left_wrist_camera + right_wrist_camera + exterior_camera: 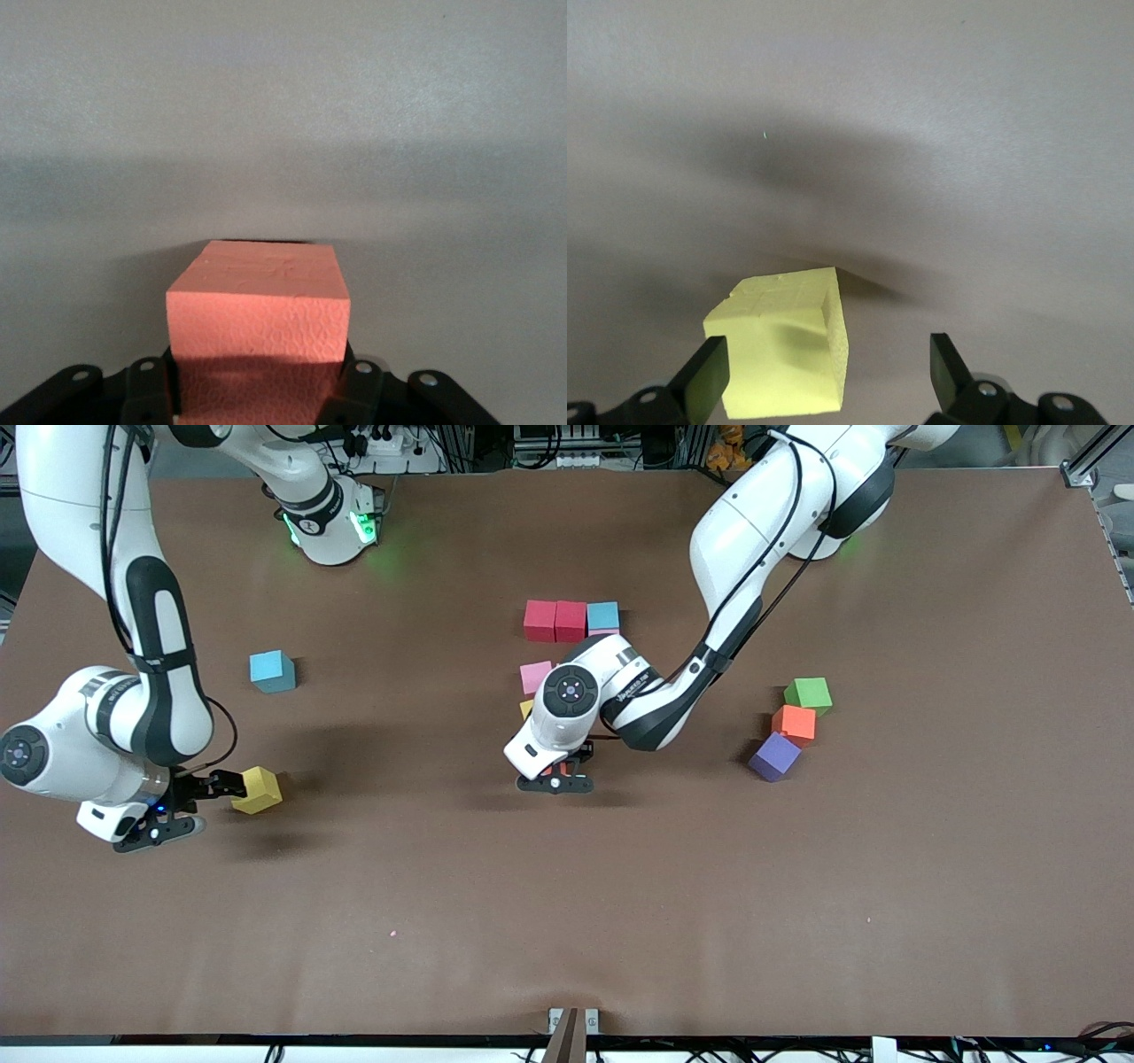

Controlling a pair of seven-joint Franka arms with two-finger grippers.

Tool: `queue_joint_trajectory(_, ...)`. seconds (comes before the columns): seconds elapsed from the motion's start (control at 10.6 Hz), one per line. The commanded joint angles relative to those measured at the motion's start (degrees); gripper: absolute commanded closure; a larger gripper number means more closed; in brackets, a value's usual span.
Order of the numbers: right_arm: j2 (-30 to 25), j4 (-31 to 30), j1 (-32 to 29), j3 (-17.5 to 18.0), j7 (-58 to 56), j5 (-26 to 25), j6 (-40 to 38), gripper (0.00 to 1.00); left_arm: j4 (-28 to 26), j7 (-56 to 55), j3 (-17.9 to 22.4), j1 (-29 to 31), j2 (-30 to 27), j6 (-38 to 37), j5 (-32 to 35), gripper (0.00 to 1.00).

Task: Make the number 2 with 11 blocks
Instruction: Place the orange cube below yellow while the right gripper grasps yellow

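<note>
While the left gripper (556, 777) is clamping an orange-red cube (257, 305) between narrow jaws just nearer the camera than the half-built figure, the main risk is sitting in how little of that figure can be seen; the arm is covering the middle of the number 2 (567, 655), so a cube set down blind could be nudging the yellow piece (526, 708) or the placed pink cube (535, 676) out of line; a crooked release would be leaving a gap in the row.

The right gripper (208, 804) is standing wide, with a yellow cube (258, 789) on the table below and clear of both fingers; closing off-centre could be spinning it away, since it is lying skewed to the jaws.

The digit is running lengthwise toward the camera, its top row of two red cubes (555, 620) and a light blue one (603, 616) lying nearest the bases; a spare light blue cube (272, 670) is waiting toward the right arm's end, and the orange cube (794, 724), purple cube (775, 755) and green cube (809, 694) toward the left arm's.
</note>
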Motion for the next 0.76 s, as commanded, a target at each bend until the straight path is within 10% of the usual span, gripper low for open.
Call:
queue_joint_trajectory(0.0, -0.72, -2.29, 0.54, 0.5, -1.06, -0.86, 1.15, 0.0, 1.97, -2.64, 0.62, -1.36, 1.12, -0.14, -0.06, 0.66)
queue_joint_trajectory(0.66, -0.1, -5.89, 1.68, 1.2, -0.98, -0.33, 6.75, 0.0, 1.89, -6.86, 1.41, -3.12, 1.65, 1.09, -0.41, 0.57)
